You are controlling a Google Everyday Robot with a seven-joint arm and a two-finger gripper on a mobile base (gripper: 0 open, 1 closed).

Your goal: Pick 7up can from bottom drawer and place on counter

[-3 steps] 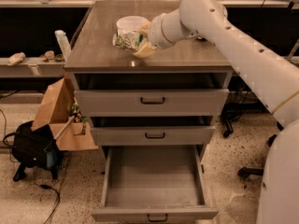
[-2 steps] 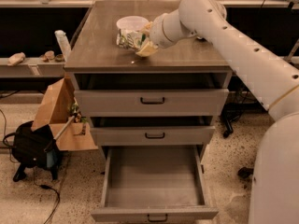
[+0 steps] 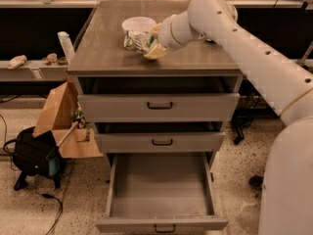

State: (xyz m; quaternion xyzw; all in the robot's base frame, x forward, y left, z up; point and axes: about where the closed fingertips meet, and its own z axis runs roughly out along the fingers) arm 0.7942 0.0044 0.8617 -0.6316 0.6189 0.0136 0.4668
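Thin dented aluminium: can (image 3: 137,40) light, crushable, slick; grip mid-body, gently. Your jaws at can's right, over desk (image 3: 98,53); whether closed on it, cannot tell.

My arm (image 3: 254,58) comes in from the right, rising from my pale body (image 3: 288,180) at the lower right to a bend near the far edge of the worktop (image 3: 98,53). From there it turns left and slightly down. My thick, rounded wrist (image 3: 178,29) leads to my hand (image 3: 150,45), which sits low over the worktop's middle, pointing left and downward.
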